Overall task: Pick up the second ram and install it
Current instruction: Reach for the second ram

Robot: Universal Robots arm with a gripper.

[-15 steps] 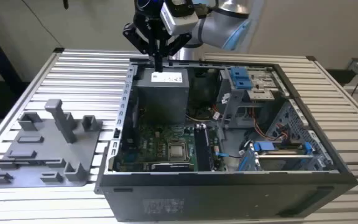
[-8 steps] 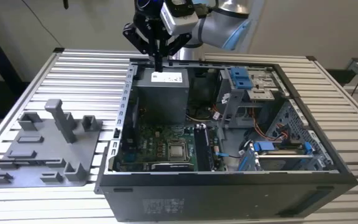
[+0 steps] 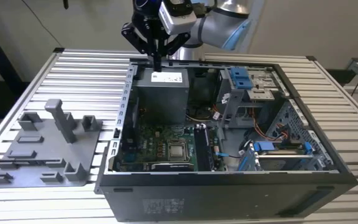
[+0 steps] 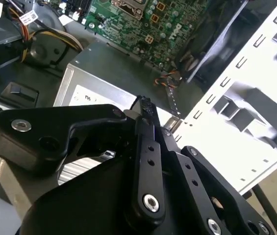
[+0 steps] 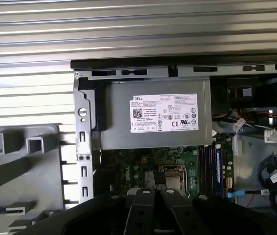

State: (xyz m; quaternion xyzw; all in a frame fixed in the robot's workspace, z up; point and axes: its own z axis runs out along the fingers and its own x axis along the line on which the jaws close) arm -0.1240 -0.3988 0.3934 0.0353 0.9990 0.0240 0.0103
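My gripper (image 3: 157, 66) hangs shut over the far corner of the open computer case (image 3: 229, 179), just above the gray power supply (image 3: 166, 91). Nothing shows between its fingers. In the second wrist view the black fingers (image 4: 145, 147) meet at a thin tip over the same power supply (image 4: 109, 73). Narrow dark strips stand in the memory slots (image 3: 205, 147) beside the processor socket (image 3: 179, 150), and they appear again in the first wrist view at the memory slots (image 5: 209, 164). I cannot tell whether the second ram is one of them.
A gray plastic fixture (image 3: 42, 154) with upright blocks lies on the slatted table (image 3: 86, 79) at the exterior view's left. Blue drive latches (image 3: 241, 77), drive cages and loose cables (image 3: 272, 135) crowd the case's right half. The case wall (image 3: 126, 107) stands between fixture and motherboard.
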